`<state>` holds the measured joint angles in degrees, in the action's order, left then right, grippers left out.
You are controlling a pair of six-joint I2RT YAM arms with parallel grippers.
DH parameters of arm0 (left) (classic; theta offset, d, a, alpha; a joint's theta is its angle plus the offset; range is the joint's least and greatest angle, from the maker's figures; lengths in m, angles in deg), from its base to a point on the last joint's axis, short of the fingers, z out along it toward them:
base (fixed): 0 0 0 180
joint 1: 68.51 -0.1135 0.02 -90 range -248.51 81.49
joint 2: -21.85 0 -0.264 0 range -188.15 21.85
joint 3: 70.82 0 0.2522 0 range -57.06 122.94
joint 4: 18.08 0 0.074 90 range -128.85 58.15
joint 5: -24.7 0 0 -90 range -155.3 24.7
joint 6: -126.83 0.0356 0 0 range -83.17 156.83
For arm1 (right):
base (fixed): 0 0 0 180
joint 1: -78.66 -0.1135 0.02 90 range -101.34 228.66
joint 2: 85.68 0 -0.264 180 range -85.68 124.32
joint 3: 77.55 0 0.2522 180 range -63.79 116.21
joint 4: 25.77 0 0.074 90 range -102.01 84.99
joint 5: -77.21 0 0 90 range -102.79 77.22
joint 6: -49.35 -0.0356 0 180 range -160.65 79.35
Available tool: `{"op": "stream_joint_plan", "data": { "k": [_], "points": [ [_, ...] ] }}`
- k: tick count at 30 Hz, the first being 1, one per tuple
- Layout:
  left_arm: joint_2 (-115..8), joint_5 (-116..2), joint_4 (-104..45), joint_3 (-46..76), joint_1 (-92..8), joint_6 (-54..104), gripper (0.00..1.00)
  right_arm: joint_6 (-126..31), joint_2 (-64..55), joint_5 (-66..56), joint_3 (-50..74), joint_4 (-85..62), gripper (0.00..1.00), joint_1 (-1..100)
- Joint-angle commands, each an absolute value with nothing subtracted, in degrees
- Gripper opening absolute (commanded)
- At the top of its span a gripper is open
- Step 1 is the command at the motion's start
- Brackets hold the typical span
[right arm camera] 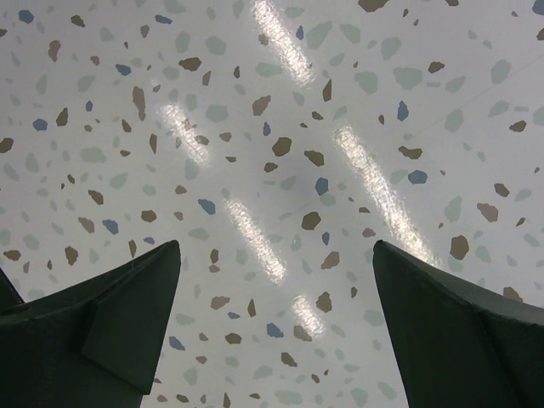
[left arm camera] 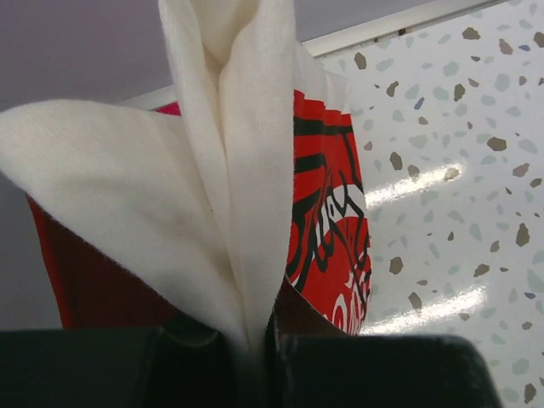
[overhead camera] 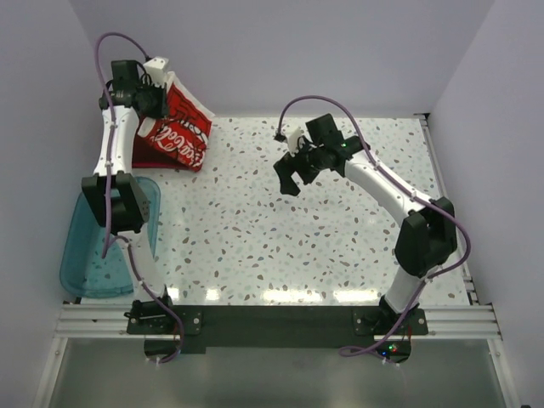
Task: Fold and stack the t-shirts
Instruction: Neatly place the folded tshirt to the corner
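Observation:
A cream-white t-shirt (overhead camera: 181,127) with a red print panel and white script hangs at the table's far left corner, its lower end resting on the tabletop. My left gripper (overhead camera: 151,78) is lifted there and shut on a fold of its cream cloth. The left wrist view shows that cream fold (left arm camera: 246,170) pinched between the dark fingers (left arm camera: 365,370) of the left gripper (left arm camera: 259,344), with the red print (left arm camera: 331,238) to its right. Darker red cloth (left arm camera: 85,280) shows behind the fold. My right gripper (overhead camera: 293,174) hovers open over the bare table middle (right arm camera: 276,246), holding nothing.
A translucent teal tub (overhead camera: 93,255) sits at the near left edge, beside the left arm. Purple-grey walls close in the back and sides. The speckled tabletop (overhead camera: 280,246) stretches between the arms.

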<state>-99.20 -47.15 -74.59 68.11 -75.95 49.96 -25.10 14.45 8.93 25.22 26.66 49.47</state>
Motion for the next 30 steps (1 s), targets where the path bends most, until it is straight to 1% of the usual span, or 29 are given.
{"op": "stream_joint_plan", "data": {
  "k": [1, 6, 14, 16, 25, 26, 29, 30],
  "points": [
    [-102.16, -48.69, -68.94, 73.36, -77.73, 53.26, 0.0, -24.57, 15.47, 7.78, 28.85, 26.83, 0.99, 49.39],
    [-106.29, -50.71, -66.13, 74.69, -79.67, 55.99, 0.0, -24.57, 16.97, 7.43, 29.72, 27.1, 0.99, 49.39],
    [-109.45, -59.14, -56.55, 72.23, -82.56, 58.54, 0.0, -24.22, 20.22, 7.25, 32.98, 28.5, 0.99, 49.39],
    [-110.6, -59.68, -55.32, 71.44, -82.83, 59.76, 0.0, -24.13, 21.1, 7.17, 33.94, 28.85, 0.99, 49.3],
    [-114.56, -62.49, -55.66, 67.92, -83.62, 60.04, 0.01, -23.69, 23.56, 6.64, 36.05, 30.0, 0.99, 49.39],
    [-114.9, -63.01, -55.75, 67.75, -83.62, 59.77, 0.01, -23.69, 23.65, 6.64, 36.06, 30.09, 0.99, 49.39],
    [-115.35, -65.12, -55.75, 67.48, -83.54, 58.54, 0.1, -23.51, 23.92, 6.9, 36.23, 30.35, 0.99, 49.3],
    [-115.78, -67.39, -55.58, 67.57, -83.62, 58.37, 0.14, -23.43, 24.0, 6.9, 36.41, 30.44, 0.99, 49.39]
  ]
}}
